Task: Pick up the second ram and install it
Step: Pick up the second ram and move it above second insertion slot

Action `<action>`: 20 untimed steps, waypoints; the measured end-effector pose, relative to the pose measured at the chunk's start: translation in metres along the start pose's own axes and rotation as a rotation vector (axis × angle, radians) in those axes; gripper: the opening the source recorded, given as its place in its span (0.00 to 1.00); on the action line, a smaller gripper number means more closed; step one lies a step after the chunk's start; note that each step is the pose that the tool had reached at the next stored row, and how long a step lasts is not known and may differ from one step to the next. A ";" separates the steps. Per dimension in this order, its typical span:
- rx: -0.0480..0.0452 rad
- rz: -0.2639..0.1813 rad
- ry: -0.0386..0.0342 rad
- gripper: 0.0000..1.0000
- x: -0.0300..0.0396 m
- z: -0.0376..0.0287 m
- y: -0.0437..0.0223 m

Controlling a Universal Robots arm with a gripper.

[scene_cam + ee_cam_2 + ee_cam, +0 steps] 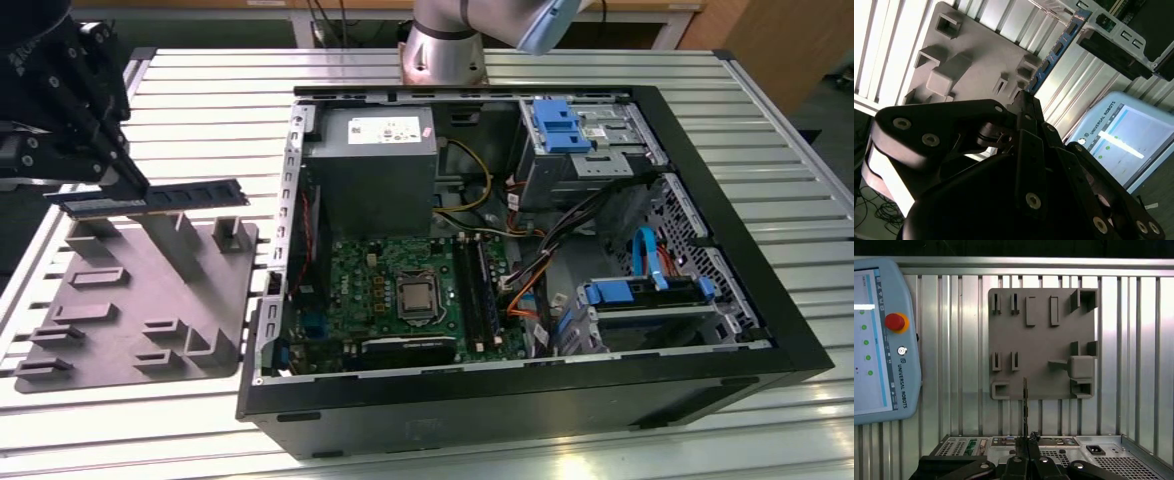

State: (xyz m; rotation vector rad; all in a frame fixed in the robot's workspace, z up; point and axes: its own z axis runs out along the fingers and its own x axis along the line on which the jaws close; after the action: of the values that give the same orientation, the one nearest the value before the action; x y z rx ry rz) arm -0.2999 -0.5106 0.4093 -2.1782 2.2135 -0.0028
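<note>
The second ram (154, 197), a narrow dark stick with chips along its face, hangs in the air above the gray fixture (107, 310) at the exterior view's left. My gripper (124, 190) is shut on it near its middle. The stick stays level, clear of the fixture's raised blocks. In the second wrist view the ram (1056, 50) juts out from the gripper (1026, 96) over the fixture (969, 45). The first wrist view has the ram (1025, 405) edge-on, rising from the gripper (1026, 441) across the fixture (1039, 355).
An open computer case (534, 400) lies at the exterior view's right, with the motherboard (387, 270) and long black memory sockets (477, 290) inside. The arm's base (447, 50) stands behind the case. A teach pendant (879, 340) lies on the slatted table beside the fixture.
</note>
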 end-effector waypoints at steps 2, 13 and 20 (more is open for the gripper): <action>0.0001 0.000 -0.0001 0.12 0.0000 0.0001 -0.0033; 0.0000 0.000 0.0000 0.12 -0.0003 0.0006 -0.0205; 0.0001 0.000 -0.0001 0.12 -0.0005 0.0009 -0.0314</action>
State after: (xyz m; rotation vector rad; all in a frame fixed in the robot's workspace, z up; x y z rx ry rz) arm -0.2685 -0.5106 0.4092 -2.1781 2.2133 -0.0028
